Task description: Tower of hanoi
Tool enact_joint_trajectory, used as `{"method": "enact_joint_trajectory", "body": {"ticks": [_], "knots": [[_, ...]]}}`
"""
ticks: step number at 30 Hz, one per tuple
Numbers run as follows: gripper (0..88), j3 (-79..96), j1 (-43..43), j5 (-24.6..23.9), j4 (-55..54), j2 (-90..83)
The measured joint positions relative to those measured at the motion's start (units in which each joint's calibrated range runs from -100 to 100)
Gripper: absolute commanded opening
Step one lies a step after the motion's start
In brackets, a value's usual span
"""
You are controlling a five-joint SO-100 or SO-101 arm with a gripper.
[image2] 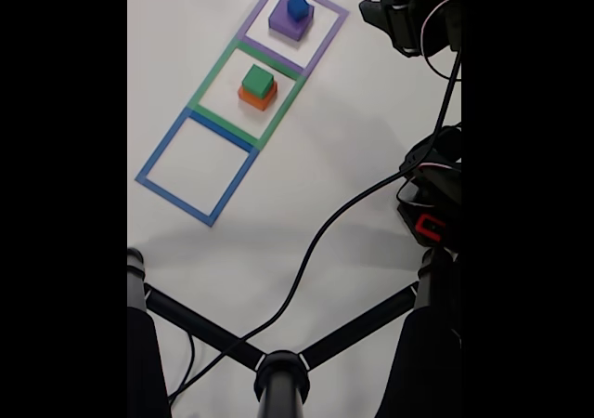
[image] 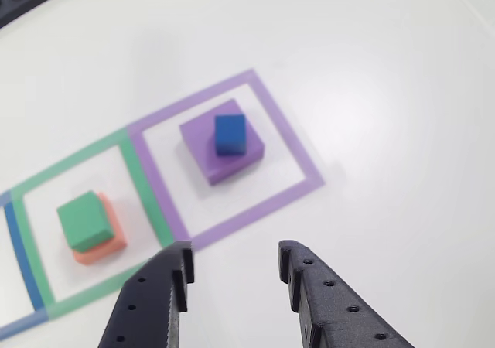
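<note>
Up close, in the other view, the black gripper [image: 232, 267] enters from the bottom edge with its two fingers spread apart and nothing between them, hanging over bare white table [image: 387, 93] just below the purple tape outline [image: 298, 151]. Inside that outline sits the purple block [image: 203, 153], and the blue cube [image: 230, 134] rests on top of it, turned a little off square. To the left, within the green tape outline [image: 151, 189], the green block [image: 84, 221] lies on the salmon-orange block [image: 112, 243], shifted so that the lower block's edge shows on the right and bottom. A strip of blue tape [image: 22, 259] runs at the far left. No writing can be read on any of these.

From the fixed view, three tape squares run in a diagonal row: purple [image2: 325, 37] at top, green [image2: 213, 93] in the middle, blue [image2: 172, 144] below. The blue cube [image2: 297, 7] tops the purple block [image2: 283, 23]; the green block [image2: 257, 81] tops the salmon-orange block [image2: 252, 99]. The arm [image2: 418, 14] stands at upper right, a black cable [image2: 316, 241] trailing across the table. No label is legible.
</note>
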Motion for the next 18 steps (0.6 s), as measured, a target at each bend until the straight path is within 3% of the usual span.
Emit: {"method": "enact_joint_trajectory", "body": {"ticks": [6,18], "knots": [[19.9,16.71,1.15,0.00,-15.17,-2.79],[20.4,44.91,1.80,0.00,-53.77,1.35]]}}
